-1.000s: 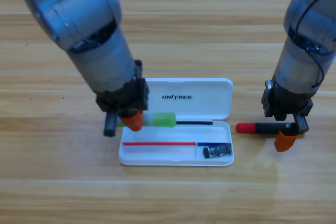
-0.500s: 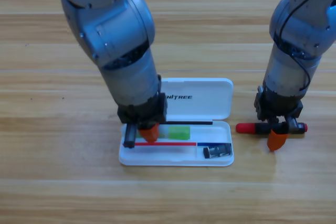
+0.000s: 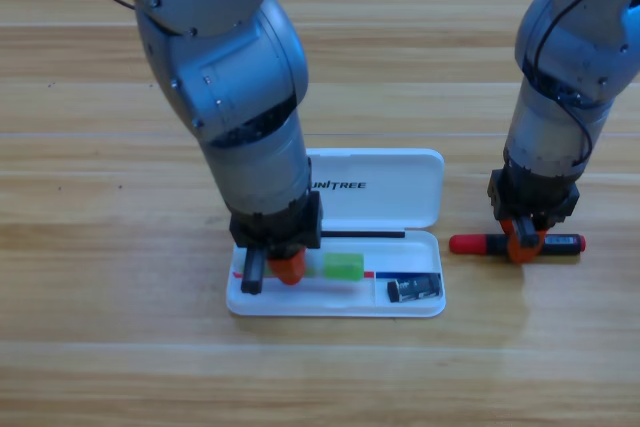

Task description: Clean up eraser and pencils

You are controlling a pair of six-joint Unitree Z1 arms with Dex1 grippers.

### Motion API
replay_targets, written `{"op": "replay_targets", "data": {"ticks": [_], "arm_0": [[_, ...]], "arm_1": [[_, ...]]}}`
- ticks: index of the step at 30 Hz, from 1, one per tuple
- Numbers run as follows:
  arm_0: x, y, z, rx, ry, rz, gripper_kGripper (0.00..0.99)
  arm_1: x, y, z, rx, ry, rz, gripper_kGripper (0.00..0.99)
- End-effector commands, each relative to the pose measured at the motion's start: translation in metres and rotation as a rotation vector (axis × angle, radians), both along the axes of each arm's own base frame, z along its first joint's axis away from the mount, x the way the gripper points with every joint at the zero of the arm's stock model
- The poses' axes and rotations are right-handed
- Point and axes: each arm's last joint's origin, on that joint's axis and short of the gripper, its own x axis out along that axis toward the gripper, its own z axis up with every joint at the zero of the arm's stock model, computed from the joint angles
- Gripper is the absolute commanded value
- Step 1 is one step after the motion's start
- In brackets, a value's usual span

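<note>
The white case [image 3: 400, 179] lies open in the middle of the table. My left gripper [image 3: 276, 269] is low over the left end of its long tray, shut on the light green pencil [image 3: 342, 267], which lies along the tray. The eraser [image 3: 414, 288] sits in the small compartment at the tray's right end. Right of the case, the black pencil with a red cap [image 3: 470, 243] lies flat on the wood. My right gripper [image 3: 522, 243] points straight down on its middle and hides that part of the barrel.
The case's lid [image 3: 385, 209] lies flat behind the tray. The left arm's thick grey body [image 3: 235, 97] covers the lid's left end and the table behind it. The right arm [image 3: 565, 97] rises toward the upper right corner.
My left gripper carried the green pencil from the case's left rim forward and down into the long tray. My right gripper lowered and shifted slightly left onto the red-capped pencil.
</note>
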Motion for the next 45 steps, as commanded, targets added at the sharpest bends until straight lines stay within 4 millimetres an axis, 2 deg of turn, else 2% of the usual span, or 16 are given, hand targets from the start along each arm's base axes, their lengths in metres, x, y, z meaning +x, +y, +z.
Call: {"op": "replay_targets", "data": {"ticks": [1,14,16,21,22,26,29,34,37,40,45], "arm_0": [[-0.001,-0.011,-0.023,0.035,0.038,-0.009,0.0],[-0.001,-0.011,-0.022,0.038,0.033,-0.006,0.003],[-0.001,-0.011,-0.022,0.039,0.034,-0.006,0.172],[-0.001,-0.01,-0.022,0.045,0.031,0.005,0.739],[-0.002,-0.01,-0.023,0.046,0.032,0.005,0.795],[-0.002,-0.009,-0.021,0.043,0.028,0.009,0.904],[-0.002,-0.009,-0.02,0.041,0.028,0.01,0.94],[-0.006,-0.004,-0.005,0.009,0.013,0.015,0.988],[-0.012,0.004,0.011,-0.027,0.007,0.013,0.99],[-0.02,0.014,0.032,-0.072,-0.011,0.018,0.99],[-0.025,0.041,0.065,-0.136,-0.06,0.048,0.99]], "arm_1": [[0.016,-0.012,-0.047,-0.076,0.069,-0.027,0.0],[0.015,-0.015,-0.044,-0.075,0.067,-0.028,0.0],[0.015,-0.015,-0.042,-0.073,0.062,-0.028,0.0],[0.014,-0.016,-0.039,-0.073,0.058,-0.03,0.0],[0.014,-0.016,-0.039,-0.074,0.057,-0.031,0.0],[0.012,-0.018,-0.034,-0.074,0.051,-0.035,0.0],[0.002,-0.025,-0.01,-0.066,0.039,-0.035,0.0],[-0.042,-0.035,0.066,0.006,0.052,-0.023,0.0],[-0.063,-0.033,0.098,0.048,0.08,-0.016,0.0],[-0.074,-0.02,0.111,0.077,0.12,-0.014,0.0],[-0.074,0.013,0.102,0.08,0.144,-0.016,0.0]]}}
